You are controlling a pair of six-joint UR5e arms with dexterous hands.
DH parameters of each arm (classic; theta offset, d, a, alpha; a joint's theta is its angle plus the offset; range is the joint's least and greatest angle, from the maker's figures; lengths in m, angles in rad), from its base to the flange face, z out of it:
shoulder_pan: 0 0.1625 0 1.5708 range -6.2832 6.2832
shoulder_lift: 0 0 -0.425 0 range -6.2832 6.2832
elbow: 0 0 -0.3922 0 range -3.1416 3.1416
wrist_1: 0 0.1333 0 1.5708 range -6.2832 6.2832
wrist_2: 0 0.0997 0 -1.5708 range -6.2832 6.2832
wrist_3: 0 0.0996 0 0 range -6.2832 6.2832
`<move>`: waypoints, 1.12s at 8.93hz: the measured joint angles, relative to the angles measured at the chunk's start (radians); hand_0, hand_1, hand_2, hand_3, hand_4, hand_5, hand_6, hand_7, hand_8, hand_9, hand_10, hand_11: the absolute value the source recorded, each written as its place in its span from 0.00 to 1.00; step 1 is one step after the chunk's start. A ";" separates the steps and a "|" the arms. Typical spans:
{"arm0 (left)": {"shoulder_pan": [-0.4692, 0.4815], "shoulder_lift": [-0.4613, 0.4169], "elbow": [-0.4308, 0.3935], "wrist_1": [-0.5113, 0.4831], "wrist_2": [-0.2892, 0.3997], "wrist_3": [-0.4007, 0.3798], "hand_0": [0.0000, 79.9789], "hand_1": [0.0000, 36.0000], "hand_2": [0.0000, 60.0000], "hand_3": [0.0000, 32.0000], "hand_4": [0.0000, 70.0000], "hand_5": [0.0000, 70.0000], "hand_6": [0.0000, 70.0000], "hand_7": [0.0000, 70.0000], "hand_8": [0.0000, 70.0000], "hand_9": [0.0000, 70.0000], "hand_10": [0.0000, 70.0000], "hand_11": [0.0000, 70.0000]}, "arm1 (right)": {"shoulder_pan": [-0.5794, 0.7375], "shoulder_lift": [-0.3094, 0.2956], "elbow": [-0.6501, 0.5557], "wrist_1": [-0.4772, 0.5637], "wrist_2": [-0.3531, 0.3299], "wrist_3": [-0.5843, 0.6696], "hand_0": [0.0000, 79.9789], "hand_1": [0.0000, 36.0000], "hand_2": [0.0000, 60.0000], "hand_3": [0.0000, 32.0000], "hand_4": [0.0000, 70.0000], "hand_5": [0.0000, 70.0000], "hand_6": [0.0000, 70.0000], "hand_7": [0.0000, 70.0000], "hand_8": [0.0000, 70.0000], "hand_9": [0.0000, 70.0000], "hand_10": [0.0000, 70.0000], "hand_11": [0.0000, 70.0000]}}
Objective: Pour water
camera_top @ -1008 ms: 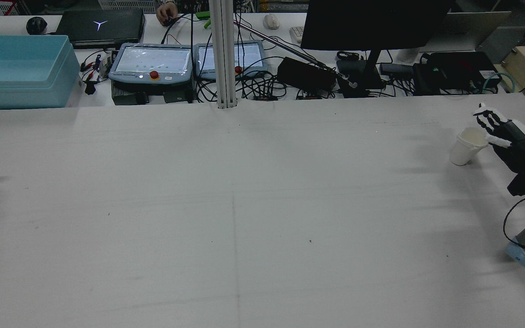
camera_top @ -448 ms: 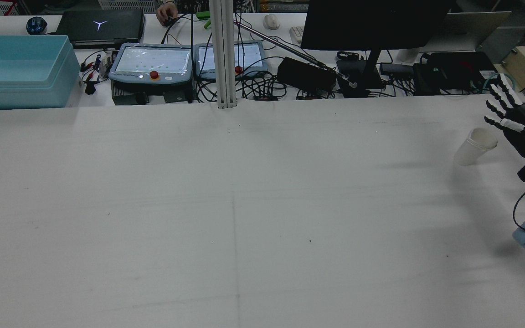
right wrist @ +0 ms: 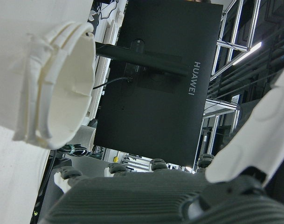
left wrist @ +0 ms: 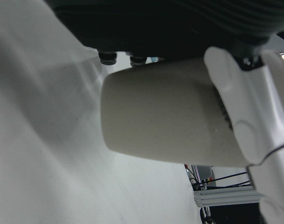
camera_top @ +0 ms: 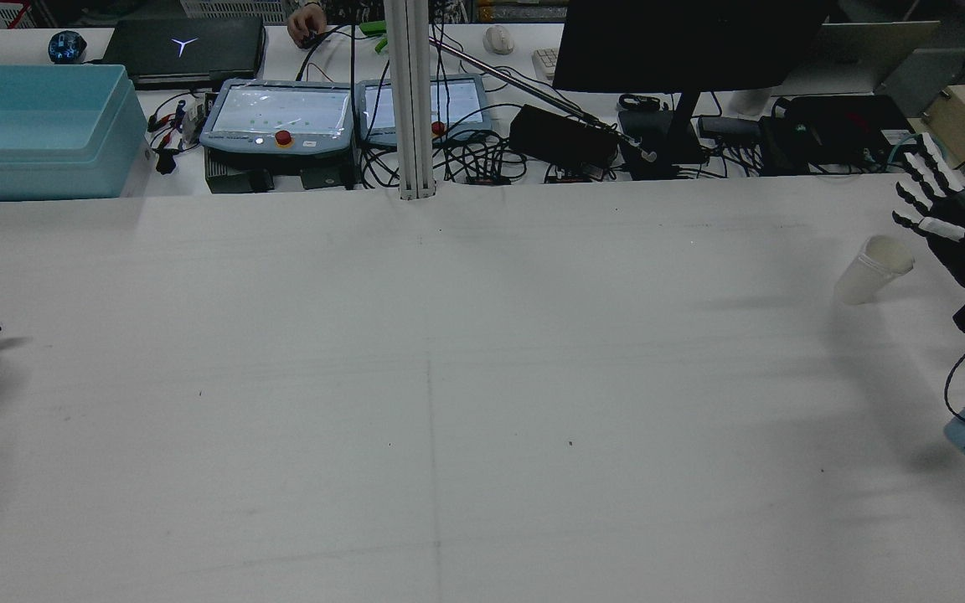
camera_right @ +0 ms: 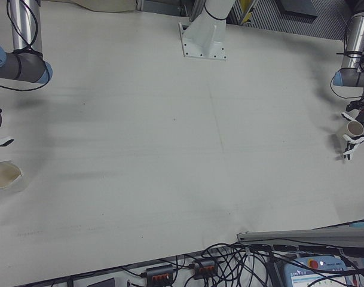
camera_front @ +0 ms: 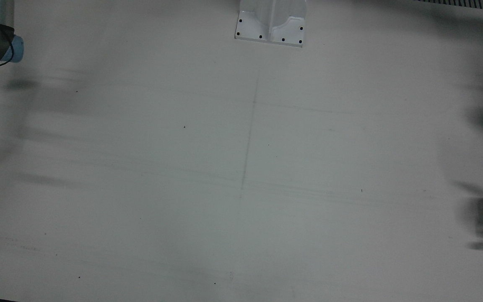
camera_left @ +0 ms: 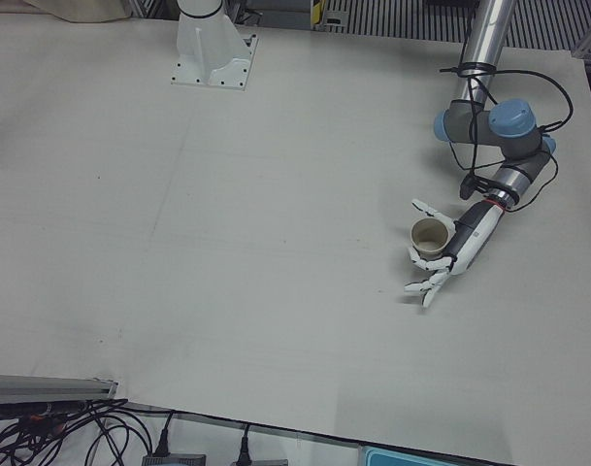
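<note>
Now, cups: two plain off-white paper cups, one near each side edge of the worktop (camera_top: 449, 335).
Left hand (camera_left: 448, 254): fingers (camera_left: 423, 257) curled around the left cup (camera_left: 430, 234), upright; nothing visible inside.
Right hand (camera_top: 956, 226): fingers (camera_top: 918, 180) spread, empty, just beside the right cup (camera_top: 872, 268), apart from it.
Right cup contents: cannot tell.

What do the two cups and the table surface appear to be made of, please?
The cup by the right hand looks like stacked matte white paper cups, with several thin rolled rims nested at its mouth. The cup in the left hand looks like matte, faintly grainy beige paper. The table seems a matte white, scuffed board; material uncertain.
</note>
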 measured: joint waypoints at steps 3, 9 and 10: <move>0.064 -0.001 -0.013 -0.003 -0.037 -0.009 0.60 0.13 0.00 0.00 0.46 0.03 0.05 0.17 0.00 0.01 0.00 0.00 | 0.005 -0.001 0.000 0.000 0.000 -0.001 0.53 0.19 0.00 1.00 0.00 0.00 0.00 0.08 0.00 0.00 0.00 0.00; 0.073 0.000 -0.016 -0.004 -0.068 -0.013 0.59 0.19 0.00 1.00 0.07 0.00 0.00 0.08 0.00 0.00 0.00 0.00 | 0.020 -0.001 0.000 0.000 0.000 0.000 0.53 0.21 0.02 1.00 0.00 0.00 0.00 0.09 0.00 0.00 0.00 0.00; 0.071 0.004 -0.019 0.004 -0.069 -0.035 0.58 0.16 0.00 0.99 0.07 0.00 0.00 0.08 0.00 0.00 0.00 0.00 | 0.023 -0.001 0.000 0.000 0.000 -0.001 0.53 0.21 0.03 1.00 0.00 0.00 0.00 0.10 0.00 0.00 0.00 0.00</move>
